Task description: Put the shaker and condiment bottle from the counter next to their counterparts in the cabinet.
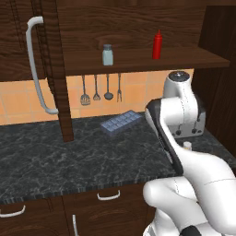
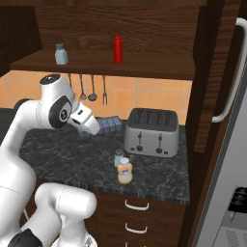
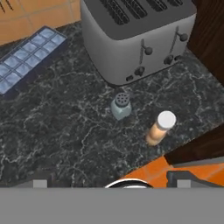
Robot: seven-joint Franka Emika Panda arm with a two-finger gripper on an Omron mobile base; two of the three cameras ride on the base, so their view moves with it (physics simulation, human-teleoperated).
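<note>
Shaker point(image 3: 120, 105) on counter point(image 3: 65, 131) beside condiment bottle point(image 3: 160, 128), below wide-open, empty hand point(image 3: 109, 181)

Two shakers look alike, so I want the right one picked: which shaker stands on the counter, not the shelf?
The shaker beside the condiment bottle, in front of the toaster. Its twin stands on the cabinet shelf.

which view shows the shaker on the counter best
The hand view: the shaker stands unobstructed on the counter, its cap holes visible. The right base view shows it small, partly behind the condiment bottle.
</note>
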